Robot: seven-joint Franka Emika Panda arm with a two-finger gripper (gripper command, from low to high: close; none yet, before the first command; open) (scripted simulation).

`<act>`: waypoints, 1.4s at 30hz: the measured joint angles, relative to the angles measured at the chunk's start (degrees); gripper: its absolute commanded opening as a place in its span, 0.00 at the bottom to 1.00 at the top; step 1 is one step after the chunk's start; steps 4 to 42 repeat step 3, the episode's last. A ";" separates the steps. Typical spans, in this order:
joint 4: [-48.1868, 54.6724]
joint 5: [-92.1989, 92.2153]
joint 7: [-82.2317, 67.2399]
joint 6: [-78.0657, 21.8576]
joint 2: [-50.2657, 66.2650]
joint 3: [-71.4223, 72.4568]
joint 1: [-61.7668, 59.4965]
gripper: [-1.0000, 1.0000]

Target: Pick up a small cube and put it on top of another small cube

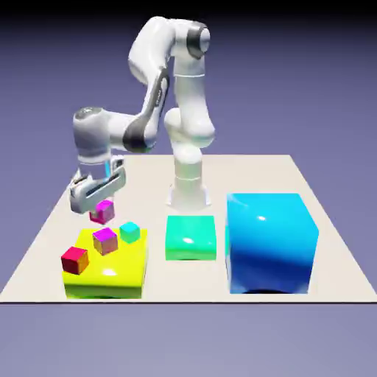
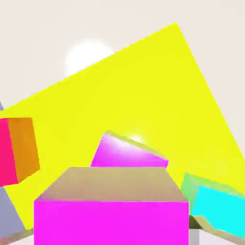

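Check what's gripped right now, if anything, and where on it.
Held: the small magenta cube, clamped by two opposite side faces between the fingers, its top face left free.

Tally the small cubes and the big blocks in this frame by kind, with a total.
Small cubes: 4 (red, cyan, two magenta-violet)
Big blocks: 3 (yellow, green, blue)
Total: 7

readable text: none | labels or brands: none | numbers: none | signs: none
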 measured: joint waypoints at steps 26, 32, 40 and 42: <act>-0.16 -0.31 0.22 0.51 0.46 -0.06 -0.04 1.00; -0.16 -0.31 0.22 0.51 0.46 -0.06 -0.04 1.00; -0.16 -0.31 0.22 0.51 0.46 -0.06 -0.04 1.00; -0.16 -0.31 0.22 0.51 0.46 -0.06 -0.04 1.00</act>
